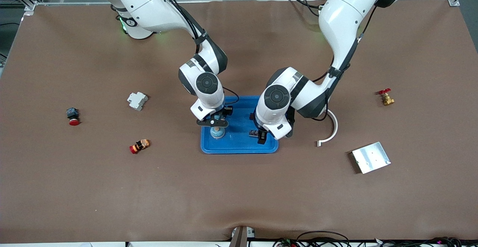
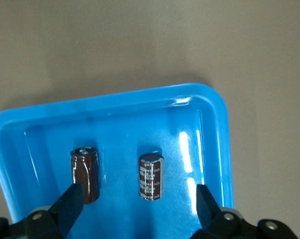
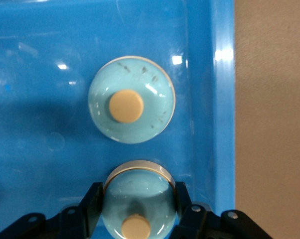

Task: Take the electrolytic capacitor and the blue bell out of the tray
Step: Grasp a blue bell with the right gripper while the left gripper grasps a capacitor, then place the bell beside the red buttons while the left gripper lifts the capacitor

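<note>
Now right end effector (image 3: pixel 138 211) clamping bell (image 3: pixel 138 199), left end effector (image 2: pixel 137 204) spread wide

Both arms bent low side by side, left pincer (image 2: pixel 137 209) spread wide, right pincer (image 3: pixel 136 206) closing.

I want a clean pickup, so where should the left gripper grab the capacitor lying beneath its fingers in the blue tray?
Probably across the capacitor's round side wall, from straight above. It lies on its side, and the open left gripper still hovers above it, over the tray.
</note>
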`<act>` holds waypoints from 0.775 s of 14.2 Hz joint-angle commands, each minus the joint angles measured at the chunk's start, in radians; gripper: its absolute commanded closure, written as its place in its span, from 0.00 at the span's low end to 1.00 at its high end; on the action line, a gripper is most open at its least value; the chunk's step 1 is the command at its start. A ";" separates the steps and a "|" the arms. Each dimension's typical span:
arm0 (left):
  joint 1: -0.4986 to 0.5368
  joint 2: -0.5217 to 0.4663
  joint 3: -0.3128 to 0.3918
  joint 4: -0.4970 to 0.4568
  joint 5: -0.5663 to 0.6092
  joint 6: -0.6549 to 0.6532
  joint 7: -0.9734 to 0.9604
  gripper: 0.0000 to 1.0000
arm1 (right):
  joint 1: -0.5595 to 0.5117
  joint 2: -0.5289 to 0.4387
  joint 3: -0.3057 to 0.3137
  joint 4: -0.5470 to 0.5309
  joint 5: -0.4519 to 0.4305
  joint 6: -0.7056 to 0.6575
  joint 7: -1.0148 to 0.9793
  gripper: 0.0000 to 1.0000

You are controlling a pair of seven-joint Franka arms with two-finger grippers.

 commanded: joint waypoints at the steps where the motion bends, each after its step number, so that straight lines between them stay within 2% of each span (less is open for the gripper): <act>1: -0.057 0.037 0.050 0.027 0.025 0.022 -0.066 0.00 | -0.019 -0.016 0.007 -0.006 -0.005 -0.003 0.011 0.64; 3: -0.108 0.063 0.100 0.043 0.025 0.037 -0.088 0.00 | -0.032 -0.026 0.009 -0.007 -0.005 -0.003 0.007 0.69; 8: -0.125 0.098 0.111 0.047 0.027 0.072 -0.097 0.00 | -0.073 -0.151 0.012 -0.009 0.011 -0.162 -0.100 0.78; 11: -0.123 0.107 0.113 0.047 0.027 0.087 -0.097 0.00 | -0.150 -0.207 0.010 -0.009 0.022 -0.257 -0.217 0.80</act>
